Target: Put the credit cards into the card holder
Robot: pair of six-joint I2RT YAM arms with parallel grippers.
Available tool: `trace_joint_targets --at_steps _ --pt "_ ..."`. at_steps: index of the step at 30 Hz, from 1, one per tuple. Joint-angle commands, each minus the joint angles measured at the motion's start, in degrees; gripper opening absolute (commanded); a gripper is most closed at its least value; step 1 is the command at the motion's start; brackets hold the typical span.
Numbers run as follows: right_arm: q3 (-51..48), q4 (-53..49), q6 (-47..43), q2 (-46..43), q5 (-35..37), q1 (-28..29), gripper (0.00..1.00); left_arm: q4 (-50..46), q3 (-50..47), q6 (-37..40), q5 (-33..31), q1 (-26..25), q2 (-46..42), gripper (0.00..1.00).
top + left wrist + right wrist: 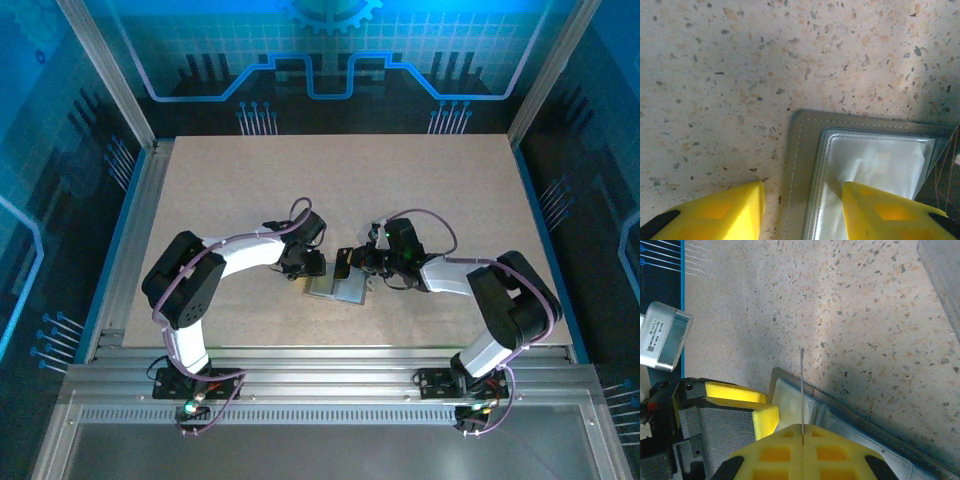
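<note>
1. The card holder [338,290] lies flat and open on the speckled worktop [400,190], close to the middle of the near edge. Its grey stitched border and clear inner pocket face up in the left wrist view [800,150].
2. The left gripper [305,262] is at the holder's left side. Its jaws stand apart [802,202], straddling the holder's edge. 1 finger is over the bare worktop and the other over the clear pocket. Whether either finger presses down cannot be told.
3. The right gripper [352,264] is at the holder's far edge, facing the left gripper. Its jaws are clamped [802,432] on 1 credit card [802,390].
4. The card looks dark from above [342,268]. The right wrist camera sees it edge-on as a thin line, above the holder's corner [790,392]. Contact between card and pocket cannot be told.
</note>
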Motion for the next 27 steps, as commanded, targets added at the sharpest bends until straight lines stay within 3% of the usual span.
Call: trace_joint_targets --at_steps 1,27 --pt "1.12 0.16 0.21 0.41 0.8 0.37 0.0 -1.67 -2.44 -0.92 -1.75 -0.53 0.86 0.46" --pt "-1.8 -2.02 1.07 -1.31 7.16 4.32 0.0 -1.58 -2.53 -1.41 -1.53 -0.53 0.94 0.46"
